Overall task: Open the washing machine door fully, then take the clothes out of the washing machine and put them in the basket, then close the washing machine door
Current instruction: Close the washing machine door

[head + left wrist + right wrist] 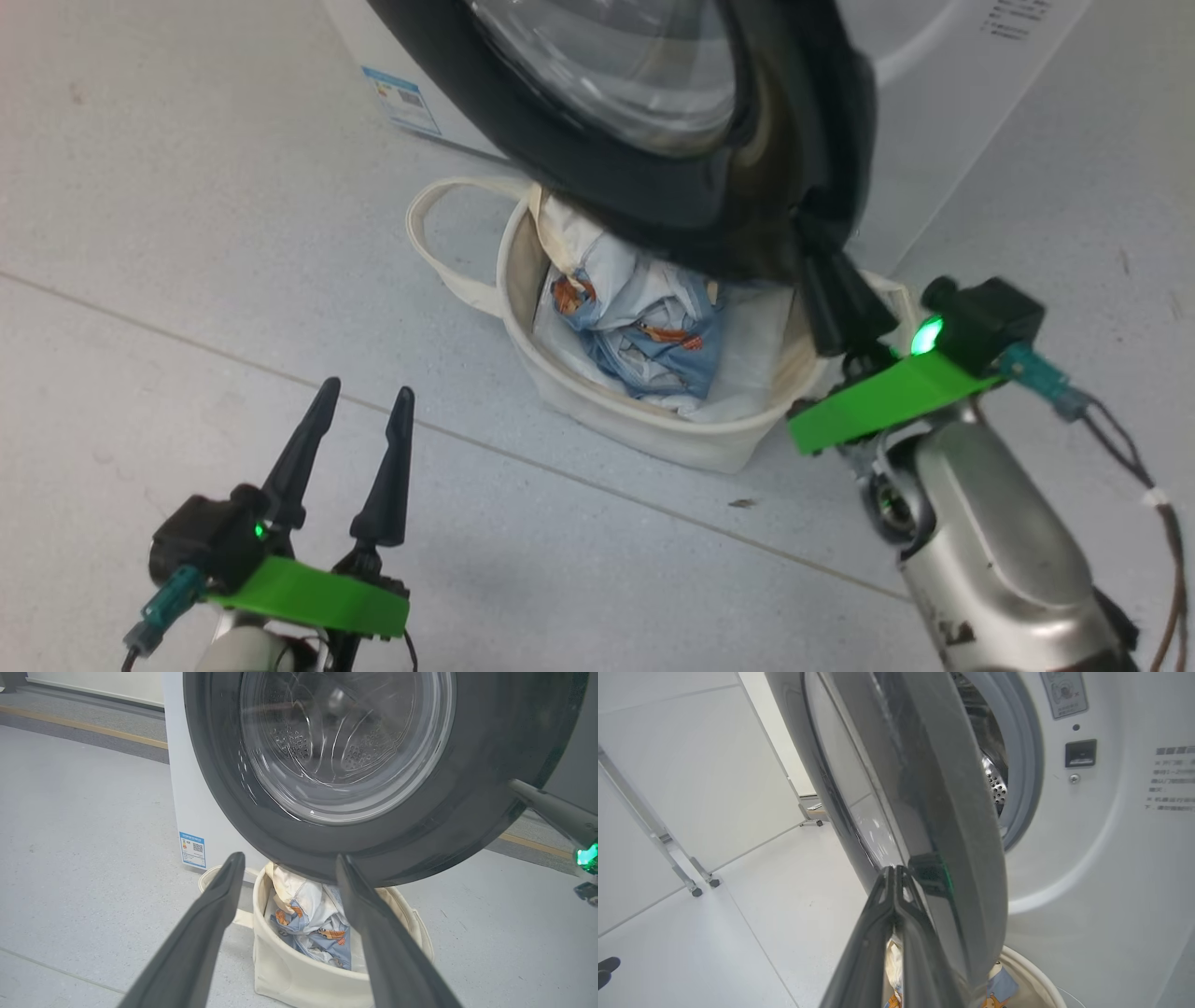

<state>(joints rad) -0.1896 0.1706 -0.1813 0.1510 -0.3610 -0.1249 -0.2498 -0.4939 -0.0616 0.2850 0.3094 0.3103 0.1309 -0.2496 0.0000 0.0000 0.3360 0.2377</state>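
Head cam: clothes (644, 327) are in the basket (597, 411) on the floor (187, 280) just in front of the washing machine (934, 112), the washing machine door (579, 177) hangs partly open over it, left gripper (366, 397) spread wide and empty at lower left, right gripper (822, 271) pinched closed with its tips against the door's black rim. Left wrist cam looks between its wide-apart fingers (196, 933) at the basket under the glass bowl (345, 742). Right wrist cam has both fingers (873, 942) pressed together, nothing between them, tips at the door's edge, grey drum seal (1024, 765) behind
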